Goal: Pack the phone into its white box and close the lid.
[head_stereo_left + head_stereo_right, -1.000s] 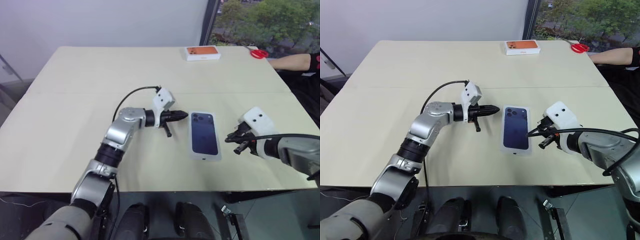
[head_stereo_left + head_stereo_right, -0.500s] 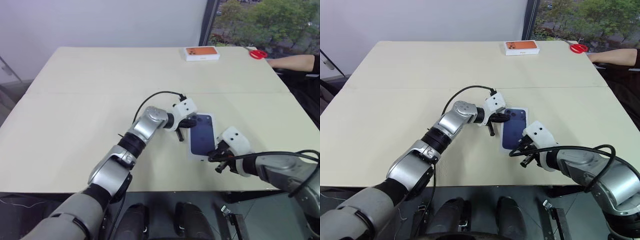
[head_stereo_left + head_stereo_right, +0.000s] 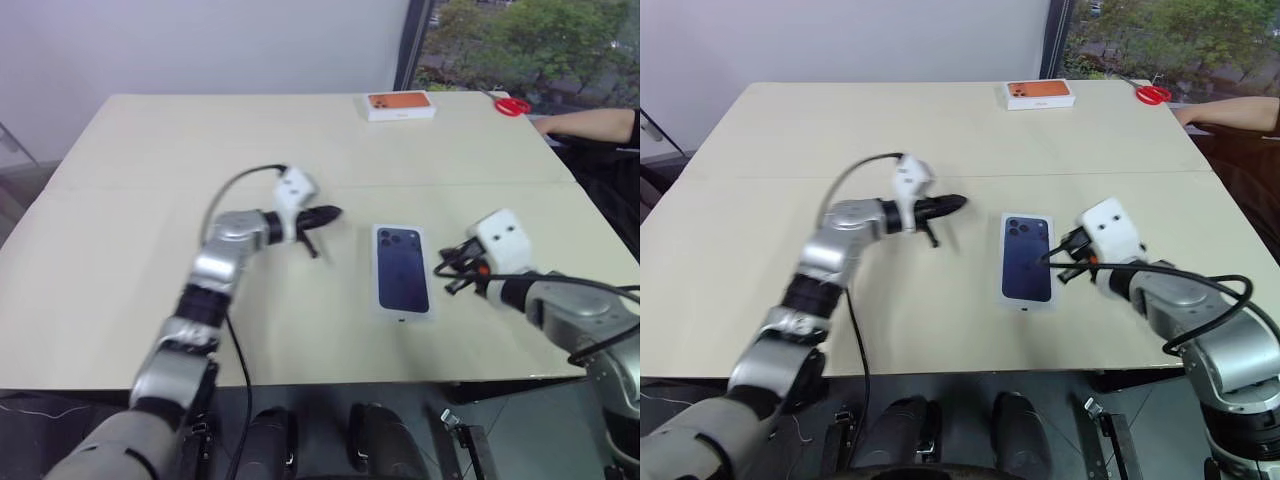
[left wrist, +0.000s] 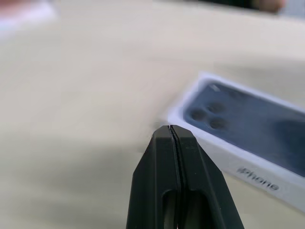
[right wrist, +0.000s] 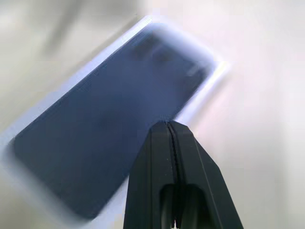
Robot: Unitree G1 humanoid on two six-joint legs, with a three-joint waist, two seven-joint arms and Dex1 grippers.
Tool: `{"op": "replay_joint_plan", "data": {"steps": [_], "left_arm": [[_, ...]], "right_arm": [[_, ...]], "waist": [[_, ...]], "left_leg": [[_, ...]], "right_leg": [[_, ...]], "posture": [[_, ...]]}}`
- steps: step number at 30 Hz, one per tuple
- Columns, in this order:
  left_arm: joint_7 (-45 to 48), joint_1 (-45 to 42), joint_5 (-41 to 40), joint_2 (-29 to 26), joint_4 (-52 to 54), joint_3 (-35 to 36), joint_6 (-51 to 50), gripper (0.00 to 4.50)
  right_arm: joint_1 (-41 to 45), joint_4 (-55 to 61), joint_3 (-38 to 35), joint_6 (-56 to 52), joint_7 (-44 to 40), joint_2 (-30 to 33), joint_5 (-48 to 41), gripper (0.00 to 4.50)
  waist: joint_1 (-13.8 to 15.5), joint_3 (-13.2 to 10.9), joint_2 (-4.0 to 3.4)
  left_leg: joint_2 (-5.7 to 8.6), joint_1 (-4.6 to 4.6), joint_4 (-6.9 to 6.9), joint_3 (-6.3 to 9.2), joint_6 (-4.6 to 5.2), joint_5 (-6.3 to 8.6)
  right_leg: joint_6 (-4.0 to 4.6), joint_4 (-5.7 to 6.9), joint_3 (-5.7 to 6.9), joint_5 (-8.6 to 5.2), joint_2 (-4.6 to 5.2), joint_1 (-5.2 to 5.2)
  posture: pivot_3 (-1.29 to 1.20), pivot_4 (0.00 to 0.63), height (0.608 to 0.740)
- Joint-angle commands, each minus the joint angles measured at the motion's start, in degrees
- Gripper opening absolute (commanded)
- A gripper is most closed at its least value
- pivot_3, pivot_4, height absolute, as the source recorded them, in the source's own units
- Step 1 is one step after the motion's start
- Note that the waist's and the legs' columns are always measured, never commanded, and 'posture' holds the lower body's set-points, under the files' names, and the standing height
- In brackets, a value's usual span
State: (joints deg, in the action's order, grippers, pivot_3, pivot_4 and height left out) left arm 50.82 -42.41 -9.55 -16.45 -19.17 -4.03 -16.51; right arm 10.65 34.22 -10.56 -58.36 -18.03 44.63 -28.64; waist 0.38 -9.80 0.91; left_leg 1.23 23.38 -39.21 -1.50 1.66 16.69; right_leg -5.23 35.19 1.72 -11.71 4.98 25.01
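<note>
The white box lies closed on the table, its lid [image 3: 402, 269] on top with the dark blue phone picture facing up. The tray under the lid is hidden, and so is the phone. My left gripper [image 3: 333, 213] is shut and empty, pointing at the lid's far left corner from a short way off; the left wrist view shows the shut fingertips [image 4: 170, 128] short of the lid's side [image 4: 248, 162]. My right gripper [image 3: 443, 271] is shut and empty, close beside the lid's right edge. In the right wrist view it [image 5: 167, 123] hangs over the lid [image 5: 109, 124].
An orange-topped box [image 3: 399, 104] stands at the table's far edge. Red scissors [image 3: 514, 105] lie to its right, by a person's arm [image 3: 590, 122] resting at the far right corner. The table's front edge [image 3: 330, 372] runs just below the box.
My left gripper has drawn back to the left, away from the lid's far corner. My right gripper has moved from the lid's near right corner to beside its right edge. The box has stayed put.
</note>
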Motion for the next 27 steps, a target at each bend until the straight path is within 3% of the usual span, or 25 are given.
{"op": "replay_joint_plan", "data": {"steps": [1, 5, 8, 27], "left_arm": [[1.2, 4.82, -4.91, -6.13, 7.63, 6.64, -4.2, 0.0], [1.54, 14.6, -6.73, -14.7, 12.53, 12.03, -6.61, 0.0], [-0.04, 17.93, -8.58, -16.96, 13.48, 15.48, -7.92, 0.0], [-4.68, 29.05, -14.45, -22.84, 21.94, 22.24, -13.57, 0.0]], "right_arm": [[-0.09, -4.16, -3.34, 7.48, -1.67, -0.41, 2.84, 0.02], [0.61, -10.59, -7.42, 13.12, -5.3, -2.95, 1.03, 0.02], [1.75, -13.15, -7.06, 14.65, -6.28, -4.39, 0.93, 0.02], [4.13, -16.43, -3.34, 17.33, -7.81, -8.73, 2.51, 0.02]], "waist": [[-0.01, 0.0, 0.0], [0.3, -0.01, -0.03], [0.63, -0.02, -0.01], [0.34, -0.03, -0.05]], "left_leg": [[0.0, -0.01, 0.0, 0.0, 0.0, 0.0], [0.02, -0.09, -0.02, -0.01, -0.02, -0.01], [0.06, -0.06, -0.03, 0.01, -0.02, -0.01], [0.03, -0.07, -0.02, 0.01, -0.04, 0.0]], "right_leg": [[0.0, 0.0, 0.0, 0.0, -0.01, -0.01], [0.02, 0.0, 0.02, 0.0, -0.04, -0.11], [0.02, -0.04, 0.04, 0.0, 0.04, -0.14], [0.18, -0.03, -0.03, -0.08, 0.21, -0.12]], "posture": [[0.0, 0.15, 0.74], [0.0, 0.15, 0.74], [0.0, 0.15, 0.74], [0.0, 0.15, 0.74]]}}
